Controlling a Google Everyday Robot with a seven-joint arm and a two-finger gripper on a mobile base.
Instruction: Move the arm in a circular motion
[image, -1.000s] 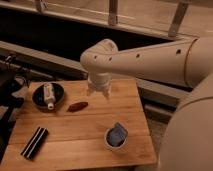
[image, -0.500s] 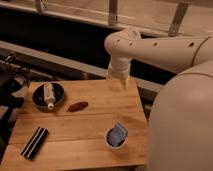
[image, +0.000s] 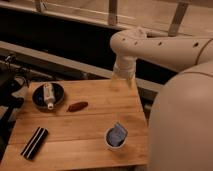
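The cream-white arm (image: 165, 47) reaches in from the right as a thick tube with small dark holes. Its rounded elbow joint (image: 127, 41) bends down to the short pale-fingered gripper (image: 122, 81). The gripper hangs over the far right edge of the wooden table (image: 85, 127). It holds nothing that I can see. A large rounded part of the robot's body (image: 182, 125) fills the right side of the view.
On the table are a dark bowl (image: 48, 95) with a white bottle in it, a brown oblong item (image: 77, 106), a black flat bar (image: 34, 142) at front left, and a white cup (image: 116, 136) with blue material. Dark equipment stands at left; a ledge and railing run behind.
The arm has swung to the right and back, from above the table's middle to its far right edge. The things on the table have not moved.
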